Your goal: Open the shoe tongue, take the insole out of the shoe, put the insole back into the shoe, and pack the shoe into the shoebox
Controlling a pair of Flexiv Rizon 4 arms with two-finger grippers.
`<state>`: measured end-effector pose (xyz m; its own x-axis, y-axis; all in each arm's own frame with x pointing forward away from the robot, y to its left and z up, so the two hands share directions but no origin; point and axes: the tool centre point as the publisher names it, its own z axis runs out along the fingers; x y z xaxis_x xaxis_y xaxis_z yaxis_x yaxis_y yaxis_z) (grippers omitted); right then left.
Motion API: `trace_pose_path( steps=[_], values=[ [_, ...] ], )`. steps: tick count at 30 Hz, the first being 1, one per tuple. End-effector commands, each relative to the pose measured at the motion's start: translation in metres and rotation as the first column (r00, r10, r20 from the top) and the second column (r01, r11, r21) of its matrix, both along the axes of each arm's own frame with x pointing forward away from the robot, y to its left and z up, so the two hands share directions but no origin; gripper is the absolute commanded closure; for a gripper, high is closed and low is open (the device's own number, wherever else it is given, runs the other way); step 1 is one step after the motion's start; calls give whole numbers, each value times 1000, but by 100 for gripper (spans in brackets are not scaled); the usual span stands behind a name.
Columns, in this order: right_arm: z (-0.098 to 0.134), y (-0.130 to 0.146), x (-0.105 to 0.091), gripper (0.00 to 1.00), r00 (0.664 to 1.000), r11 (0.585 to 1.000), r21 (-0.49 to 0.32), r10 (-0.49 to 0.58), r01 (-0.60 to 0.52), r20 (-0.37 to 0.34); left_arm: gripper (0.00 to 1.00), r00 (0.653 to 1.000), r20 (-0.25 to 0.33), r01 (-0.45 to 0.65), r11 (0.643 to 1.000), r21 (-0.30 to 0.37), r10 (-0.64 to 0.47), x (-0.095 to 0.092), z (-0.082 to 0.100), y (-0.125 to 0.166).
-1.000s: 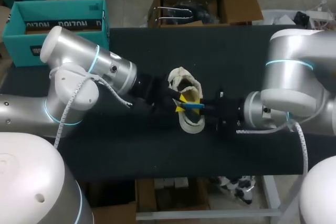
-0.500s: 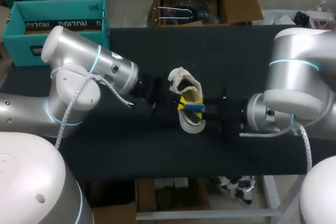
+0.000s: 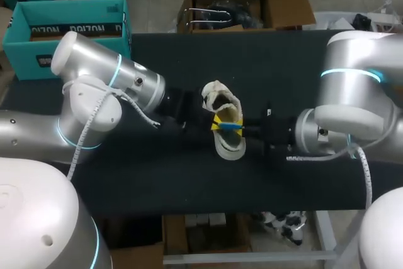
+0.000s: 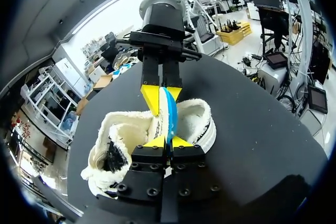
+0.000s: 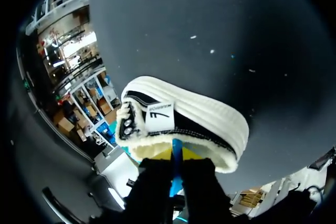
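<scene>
Far to my left, the teal shoebox [image 3: 69, 29] sits at the back corner of the surface [image 3: 157, 187], well apart from the work. I judge packing is a late step, so it is out of the way for now.

My left arm comes in low, and my left tool [image 4: 167, 141] is at the shoe's opening, its tips pinched on the near edge of the blue insole [image 4: 169, 114]. The shoe [image 3: 228, 146] rests mid-surface between both tools, with its fleecy mouth spread wide, which gives the insole a clear path.

The insole stands on edge over that opening rather than lying flat inside. I cannot tell whether it is on its way out or back in.

From the other side, my right tool [image 4: 161, 94] is clamped on the insole's far edge, facing the left one. Holding both edges probably keeps the limp strip from folding or snagging on the lining.
</scene>
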<state>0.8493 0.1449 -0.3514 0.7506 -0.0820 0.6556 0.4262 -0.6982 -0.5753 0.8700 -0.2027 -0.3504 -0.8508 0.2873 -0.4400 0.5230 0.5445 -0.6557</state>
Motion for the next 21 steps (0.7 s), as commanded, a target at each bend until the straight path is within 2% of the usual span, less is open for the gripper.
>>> trace_pose_path(
  steps=[1, 2, 4, 7, 11, 12, 13, 17, 18, 19, 21],
  values=[
    [-10, 6, 15, 100, 999, 1000, 5, 22, -22, -24, 100, 1000, -18, -8, 1000, 0, 8, 6, -7, -4],
    [-11, 7, 16, 100, 999, 1000, 4, 22, -22, -28, 100, 1000, -24, -9, 1000, -2, 9, 11, -6, -3],
    [-12, 8, 17, 100, 999, 1000, 6, 23, -23, -32, 78, 1000, -31, -6, 1000, -7, 5, 9, -5, -1],
    [-11, 8, 15, 100, 999, 1000, 7, 22, -21, -33, 62, 1000, -26, 9, 1000, -14, -9, 5, -2, 1],
    [-10, 9, 14, 100, 999, 1000, 7, 19, -19, -34, 65, 1000, -10, 23, 1000, -13, -23, 1, 1, -4],
    [-10, 9, 13, 100, 999, 1000, 7, 19, -19, -34, 76, 1000, -9, 24, 1000, -13, -24, 0, 1, -5],
    [-10, 10, 12, 100, 999, 1000, 7, 18, -18, -33, 100, 1000, -8, 26, 1000, -14, -26, 0, 2, -6],
    [-5, 11, 7, 100, 999, 1000, 2, 14, -14, -30, 100, 1000, -5, 31, 999, -13, -31, 1, 2, -9],
    [-3, 12, 4, 97, 1000, 1000, -2, 11, -11, -28, 100, 999, -5, 32, 999, -12, -32, 1, 1, -9],
    [-1, 12, 2, 82, 1000, 1000, -5, 9, -10, -24, 100, 999, -5, 34, 999, -11, -34, 1, 1, -9],
    [4, 13, -2, 77, 1000, 1000, -20, 5, -5, -17, 100, 999, -6, 36, 999, -9, -36, 0, 1, -10]
  ],
)
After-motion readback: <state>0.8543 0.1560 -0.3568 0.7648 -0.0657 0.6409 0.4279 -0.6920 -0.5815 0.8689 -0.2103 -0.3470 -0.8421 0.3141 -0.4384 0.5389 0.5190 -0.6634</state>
